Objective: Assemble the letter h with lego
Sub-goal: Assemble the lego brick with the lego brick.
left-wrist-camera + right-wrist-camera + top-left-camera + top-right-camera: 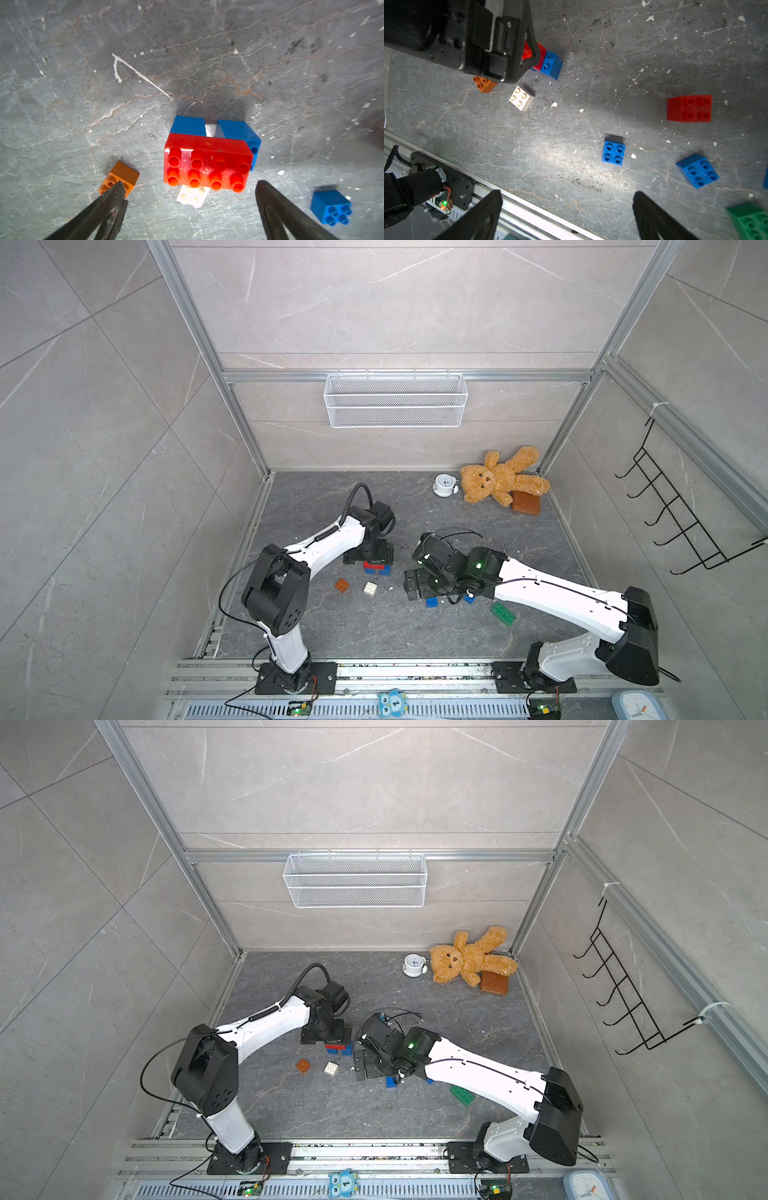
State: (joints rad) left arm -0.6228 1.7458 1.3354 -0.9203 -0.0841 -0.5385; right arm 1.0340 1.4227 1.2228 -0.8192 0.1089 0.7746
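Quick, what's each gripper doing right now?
Left gripper: open, empty, over the long red studded plastic brick.
Right gripper: open, empty.

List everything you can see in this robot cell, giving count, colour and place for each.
support bricks: two, blue, side by side with a gap, mid-table
long red brick: one, red, across both support bricks
orange-brown brick: one, orange-brown, beside the white brick
white brick: one, white, near the stack
loose blue bricks: at least two, blue, under the right arm
square red brick: one, red, near the loose blue bricks
green brick: one, green, beside the right arm
teddy bear: one, tan, far right corner
alarm clock: one, white, beside the teddy's head
brown block: one, brown, by the teddy's leg
wire basket: one, white, back wall
hook rack: one, black, right wall
left gripper: one, black, open above the long red brick
right gripper: one, black, open by the loose blue bricks
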